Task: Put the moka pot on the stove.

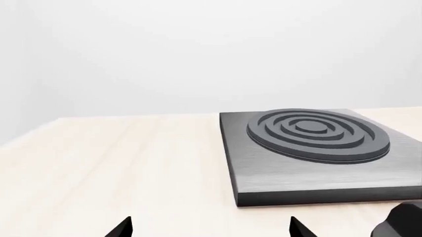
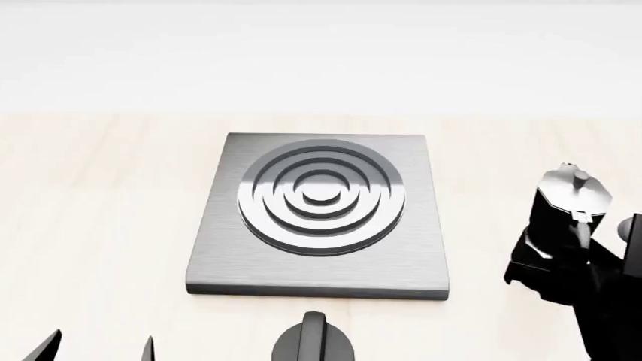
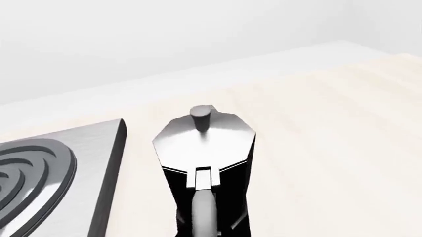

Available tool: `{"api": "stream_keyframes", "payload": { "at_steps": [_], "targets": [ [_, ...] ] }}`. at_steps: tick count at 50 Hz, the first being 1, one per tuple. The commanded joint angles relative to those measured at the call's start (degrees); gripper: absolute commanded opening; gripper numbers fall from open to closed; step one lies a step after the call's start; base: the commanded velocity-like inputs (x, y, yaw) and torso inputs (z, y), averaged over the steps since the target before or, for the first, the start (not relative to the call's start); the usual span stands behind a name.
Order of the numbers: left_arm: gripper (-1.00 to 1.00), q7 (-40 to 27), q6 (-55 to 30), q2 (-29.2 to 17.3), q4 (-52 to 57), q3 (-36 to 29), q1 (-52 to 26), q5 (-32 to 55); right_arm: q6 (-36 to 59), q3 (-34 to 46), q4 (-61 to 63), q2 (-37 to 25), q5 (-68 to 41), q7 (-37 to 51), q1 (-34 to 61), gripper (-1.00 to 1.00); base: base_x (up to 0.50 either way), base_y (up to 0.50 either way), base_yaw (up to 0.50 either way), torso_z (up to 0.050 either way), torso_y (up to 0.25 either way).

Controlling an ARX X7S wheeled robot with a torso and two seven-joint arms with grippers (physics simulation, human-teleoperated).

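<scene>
The moka pot (image 2: 567, 201) is glossy black with a silvery lid and knob. It is to the right of the stove (image 2: 319, 214), apart from it. In the right wrist view the moka pot (image 3: 205, 148) fills the lower centre with its handle toward the camera and the stove's edge (image 3: 99, 163) beside it. My right gripper (image 2: 561, 267) is shut on the pot's handle. My left gripper (image 1: 209, 228) is open and empty, near the table's front left (image 2: 98, 347), short of the stove (image 1: 310, 153).
A squat black dial knob (image 2: 313, 340) sits at the front edge just before the stove; it also shows in the left wrist view (image 1: 402, 222). The light wooden table (image 2: 101, 210) extends left and right of the stove. A pale wall lies behind.
</scene>
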State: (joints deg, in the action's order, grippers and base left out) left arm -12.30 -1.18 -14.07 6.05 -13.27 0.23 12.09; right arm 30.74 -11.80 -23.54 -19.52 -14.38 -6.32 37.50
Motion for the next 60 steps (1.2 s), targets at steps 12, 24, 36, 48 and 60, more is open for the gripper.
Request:
{"api": "stream_keyframes", "payload": {
  "at_steps": [12, 24, 36, 48, 60],
  "targets": [
    [1.0, -0.6, 0.3, -0.6, 1.3, -0.1, 0.2, 0.3, -0.4, 0.4, 12.7, 0.3, 2.0, 3.3, -3.5, -1.0, 0.0, 0.0, 0.0, 0.0, 0.0],
    [1.0, -0.8, -0.2, -0.8, 1.2, -0.1, -0.6, 0.8, 8.8, 3.6, 36.1, -0.9, 2.2, 6.1, -3.8, -1.0, 0.0, 0.0, 0.0, 0.0, 0.0],
    [1.0, -0.9, -0.3, -1.2, 1.5, -0.2, -0.7, 1.3, 5.5, 8.5, 34.5, 0.2, 5.1, 7.1, -2.9, -1.0, 0.0, 0.0, 0.0, 0.0, 0.0],
    [1.0, -1.2, -0.3, -1.5, 1.7, -0.4, -0.9, 1.6, -7.7, 16.5, 19.3, 4.6, 10.6, 8.4, 2.0, -1.0, 0.0, 0.0, 0.0, 0.0, 0.001],
    [1.0, -1.5, -0.4, -1.9, 2.5, -0.7, -0.4, 1.6, -16.9, 18.8, 3.3, 8.5, 11.2, 8.8, 9.5, -1.0, 0.0, 0.0, 0.0, 0.0, 0.001]
  ]
}}
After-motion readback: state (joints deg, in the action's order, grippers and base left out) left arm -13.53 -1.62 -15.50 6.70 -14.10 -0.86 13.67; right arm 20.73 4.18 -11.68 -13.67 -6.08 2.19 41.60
